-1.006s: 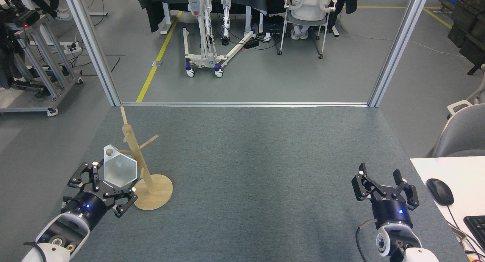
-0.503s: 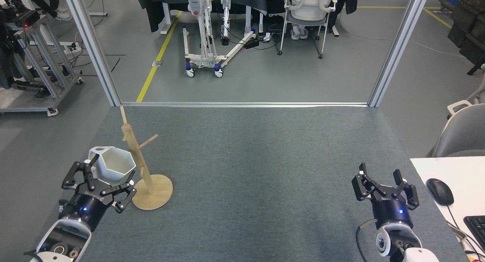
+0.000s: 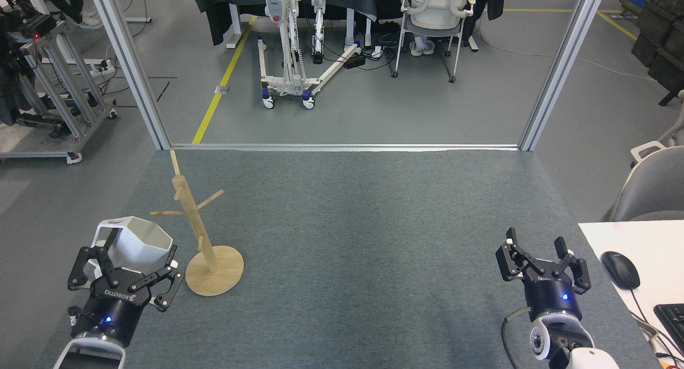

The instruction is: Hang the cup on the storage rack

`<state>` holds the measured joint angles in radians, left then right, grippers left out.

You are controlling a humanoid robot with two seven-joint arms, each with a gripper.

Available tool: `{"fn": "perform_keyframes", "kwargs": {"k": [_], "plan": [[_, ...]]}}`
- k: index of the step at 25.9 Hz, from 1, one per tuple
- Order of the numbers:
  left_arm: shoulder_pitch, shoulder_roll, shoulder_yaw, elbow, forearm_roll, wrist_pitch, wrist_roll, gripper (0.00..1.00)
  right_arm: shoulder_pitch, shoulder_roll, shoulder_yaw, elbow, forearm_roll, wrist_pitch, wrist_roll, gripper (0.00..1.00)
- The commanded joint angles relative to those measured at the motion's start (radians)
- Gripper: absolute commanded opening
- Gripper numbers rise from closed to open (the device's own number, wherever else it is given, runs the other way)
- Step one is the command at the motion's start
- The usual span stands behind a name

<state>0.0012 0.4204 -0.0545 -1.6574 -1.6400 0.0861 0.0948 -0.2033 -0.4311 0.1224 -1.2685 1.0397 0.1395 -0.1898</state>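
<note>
One cup [image 3: 137, 244], white with flat angular facets and a hexagonal rim, sits between the spread black fingers of my left gripper [image 3: 124, 269]. Its angular loop handle is on the side away from the rack. My fingers flank its lower body, but I cannot tell whether they press it or stand just clear. The cup's mouth tilts up and toward the rack.

Just right of that gripper stands one rack [image 3: 195, 225] of pale smooth wood: a slim post, leaning a little in this view, on a round flat base. I count four or five thin pegs jutting from it at angles; one points toward the cup and ends just above its rim, apart from it. No peg carries the cup.

My right gripper [image 3: 539, 257] is well apart, far to the right, matte black with linked metal fingers spread wide and nothing between them. Both rest over one grey, coarse, felt-like table [image 3: 363, 241].
</note>
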Motion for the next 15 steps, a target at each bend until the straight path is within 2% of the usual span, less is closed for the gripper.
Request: {"fn": "perform_keyframes", "kwargs": {"k": [1, 10, 12, 15], "plan": [[0.002, 0.001, 0.001, 0.002, 0.0, 0.001, 0.002, 0.99, -0.001, -0.001, 0.0, 0.0, -0.001, 0.0, 0.0, 0.99], [0.003, 0.003, 0.002, -0.004, 0.0, 0.001, 0.003, 0.99, -0.007, -0.009, -0.003, -0.029, -0.012, -0.001, -0.002, 0.99], [0.002, 0.001, 0.002, -0.004, 0.0, 0.0, 0.003, 0.99, -0.008, -0.024, 0.002, -0.071, -0.015, 0.005, -0.002, 0.99], [0.003, 0.001, 0.002, -0.005, 0.0, 0.001, 0.003, 0.99, -0.002, -0.103, -0.001, -0.114, -0.015, 0.009, -0.007, 0.99]]}}
